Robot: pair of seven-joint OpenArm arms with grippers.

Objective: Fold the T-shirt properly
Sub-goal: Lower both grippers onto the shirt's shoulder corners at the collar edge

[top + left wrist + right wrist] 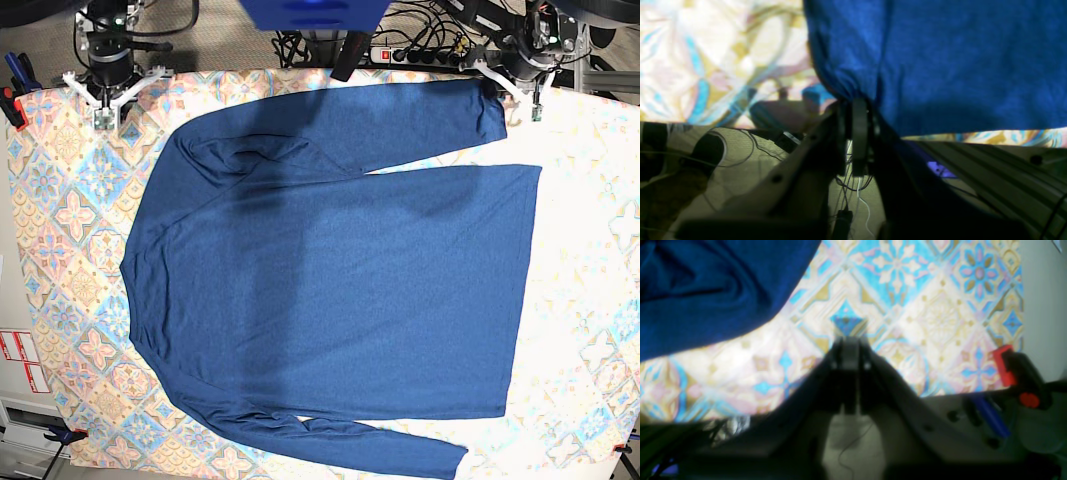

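Note:
The dark blue long-sleeved T-shirt lies flat on the patterned cloth, neck toward the left and hem toward the right of the base view. One sleeve runs along the far edge and the other along the near edge. My left gripper is at the far sleeve's cuff. In the left wrist view the left gripper is shut, and the T-shirt bunches into its jaws. My right gripper hangs shut over bare cloth, with the T-shirt off to its upper left. In the base view the right gripper sits beyond the shoulder.
A red and black clamp grips the cloth's edge near my right gripper. A power strip and cables lie behind the table's far edge. Red and white labels sit off the table's left side.

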